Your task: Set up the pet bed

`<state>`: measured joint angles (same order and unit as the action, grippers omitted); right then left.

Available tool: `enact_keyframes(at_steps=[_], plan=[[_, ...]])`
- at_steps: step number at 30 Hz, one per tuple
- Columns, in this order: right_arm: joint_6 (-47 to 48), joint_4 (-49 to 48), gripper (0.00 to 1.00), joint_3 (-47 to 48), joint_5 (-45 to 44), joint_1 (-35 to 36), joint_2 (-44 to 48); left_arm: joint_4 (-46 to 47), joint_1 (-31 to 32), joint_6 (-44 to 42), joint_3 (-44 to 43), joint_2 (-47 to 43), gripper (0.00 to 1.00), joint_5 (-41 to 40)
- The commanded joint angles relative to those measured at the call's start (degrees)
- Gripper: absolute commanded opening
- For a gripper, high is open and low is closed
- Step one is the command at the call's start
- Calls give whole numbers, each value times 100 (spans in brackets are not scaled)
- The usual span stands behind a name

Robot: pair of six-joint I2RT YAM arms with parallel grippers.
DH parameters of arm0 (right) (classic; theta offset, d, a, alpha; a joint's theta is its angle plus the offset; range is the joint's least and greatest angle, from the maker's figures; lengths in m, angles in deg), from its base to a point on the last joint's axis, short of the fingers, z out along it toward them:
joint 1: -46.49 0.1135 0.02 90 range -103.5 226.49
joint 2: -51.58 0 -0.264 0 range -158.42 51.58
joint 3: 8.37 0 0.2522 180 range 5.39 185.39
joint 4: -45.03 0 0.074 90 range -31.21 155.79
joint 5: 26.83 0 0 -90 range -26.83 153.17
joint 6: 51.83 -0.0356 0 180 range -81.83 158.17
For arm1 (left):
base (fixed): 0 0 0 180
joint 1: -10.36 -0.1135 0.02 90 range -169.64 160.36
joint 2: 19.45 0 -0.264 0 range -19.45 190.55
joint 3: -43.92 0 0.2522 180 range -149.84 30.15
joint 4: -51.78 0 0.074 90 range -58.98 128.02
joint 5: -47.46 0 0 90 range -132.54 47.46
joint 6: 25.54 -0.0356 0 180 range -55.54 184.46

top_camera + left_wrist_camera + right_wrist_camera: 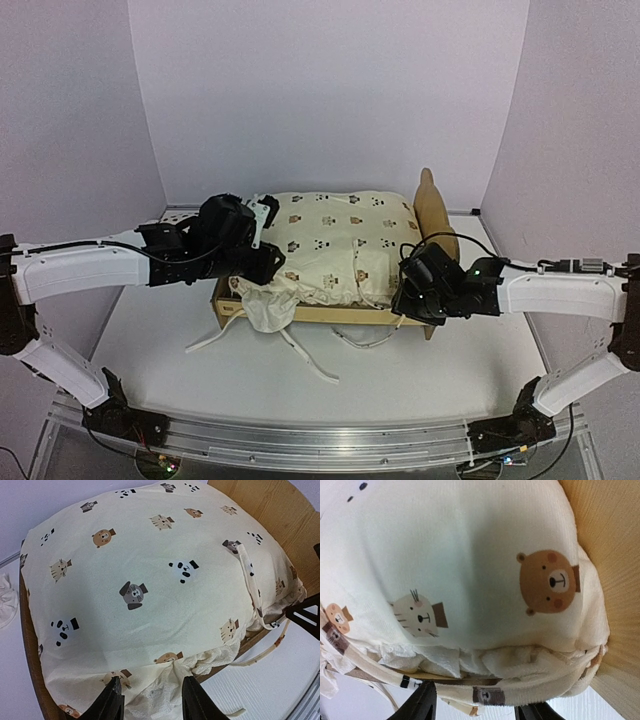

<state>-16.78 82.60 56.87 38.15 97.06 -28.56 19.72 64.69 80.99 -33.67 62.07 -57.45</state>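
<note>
So the pet bed (330, 314) sits mid-table, a bit toward the back wall, with its plywood headboard (436, 215) sticking up at the right end in the top view. You barely see the frame, because the puffy cream animal-print cover (340, 240) fills it and bulges over the rails. A wad of white ruffled fabric (268, 308) spills over the front left corner, and a few loose ties (300, 355) trail out across the white table (420, 380).

The left gripper (152, 702) is at that front left corner. Its jaws stand apart with the lacy ruffle bunched right between them, and honestly I can't tell if they're squeezing it or just straddling it.

The right gripper (477, 711) is down at the front edge by the headboard end. Its jaws are spread wide, with a tie with a little brown animal print between them, and the cover's hem sits just above the fingertips.
</note>
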Motion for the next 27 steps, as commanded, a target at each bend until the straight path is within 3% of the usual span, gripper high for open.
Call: enact_keyframes(at_steps=[1, 9, 21, 27], plan=[[283, -315, 53, 318, -213, -5, 106, 285, -13, 51, 93, -38, 40, 80], [528, -324, 44, 365, -369, -8, -44, 304, -10, 44, 113, 23, 40, 147], [894, -263, 1, 312, -446, -8, 140, 502, -2, -325, -209, 370, 40, 753], [1454, 72, 0, 209, -398, -6, 818, 561, -1, -654, -910, 956, 41, 1117]])
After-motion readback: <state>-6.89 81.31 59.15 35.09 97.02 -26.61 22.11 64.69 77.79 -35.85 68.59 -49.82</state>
